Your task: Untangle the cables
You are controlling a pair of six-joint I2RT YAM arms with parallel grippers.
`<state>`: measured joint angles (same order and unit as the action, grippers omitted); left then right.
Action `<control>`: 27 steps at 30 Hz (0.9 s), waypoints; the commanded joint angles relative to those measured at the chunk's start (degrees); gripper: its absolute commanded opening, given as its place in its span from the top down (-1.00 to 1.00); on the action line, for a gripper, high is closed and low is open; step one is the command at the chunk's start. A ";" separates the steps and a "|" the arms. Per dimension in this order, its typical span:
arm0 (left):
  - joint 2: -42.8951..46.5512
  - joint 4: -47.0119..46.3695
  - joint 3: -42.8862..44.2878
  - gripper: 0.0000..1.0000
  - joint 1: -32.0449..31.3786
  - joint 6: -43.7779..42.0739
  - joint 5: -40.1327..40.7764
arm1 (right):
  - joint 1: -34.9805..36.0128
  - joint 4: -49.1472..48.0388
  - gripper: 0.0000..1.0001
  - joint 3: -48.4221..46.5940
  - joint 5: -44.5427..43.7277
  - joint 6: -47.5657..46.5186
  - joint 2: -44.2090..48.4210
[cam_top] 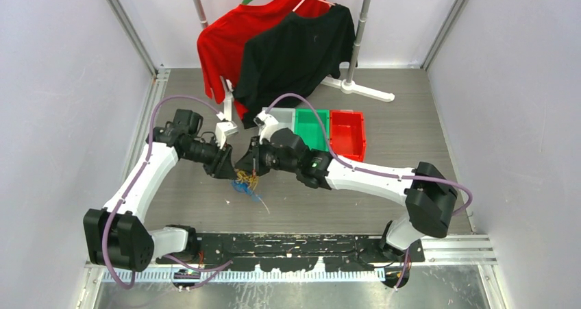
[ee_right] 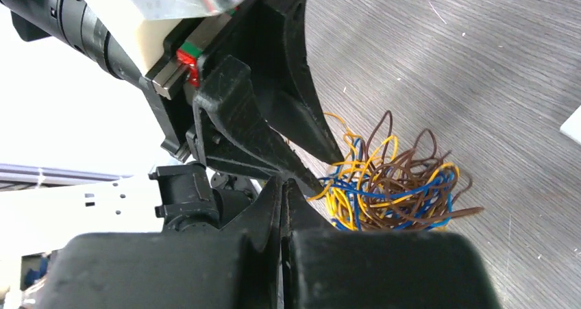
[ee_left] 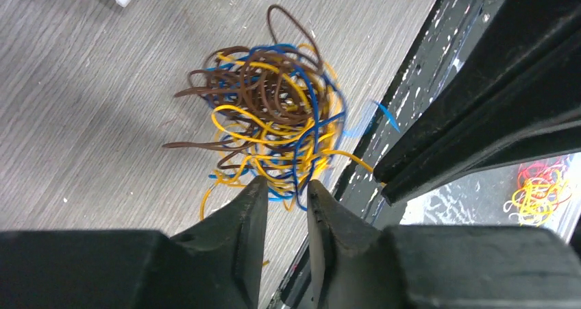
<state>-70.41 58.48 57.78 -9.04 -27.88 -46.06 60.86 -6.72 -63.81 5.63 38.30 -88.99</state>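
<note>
The cables (ee_left: 274, 127) are one small ball of thin brown, blue and yellow strands. I cannot tell if the ball lies on the bench (ee_left: 89, 103) or hangs just above it. It sits just past the tips of the left jaws and just beside the tips of the right jaws.

The left jaws are open a little. A few blue and yellow loops are right at the gap, not pinched yet. The right jaws are closed tight. Their tip touches a yellow strand, but I cannot tell if it is pinched.

I think the cables are very light, soft and bendy, and a bit slippery. Pulling the middle would only drag the whole ball along. A loose loop sticking out at the edge looks like the best place to hold.
</note>
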 commanded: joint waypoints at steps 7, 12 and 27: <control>3.64 -6.26 -1.05 0.98 -0.27 1.55 5.23 | -2.24 -14.28 0.99 8.03 1.68 10.48 5.06; 6.14 -10.92 -3.20 1.00 -0.28 1.64 13.03 | -3.64 -14.69 0.99 12.42 1.12 12.19 8.98; 11.99 -10.42 -5.59 -0.09 -0.28 9.94 -9.51 | -4.11 -18.69 0.99 4.67 7.03 17.44 8.37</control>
<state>-61.54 50.76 52.75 -9.06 -22.37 -50.28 56.75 -19.07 -54.63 10.09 52.93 -81.03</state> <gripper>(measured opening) 0.537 0.029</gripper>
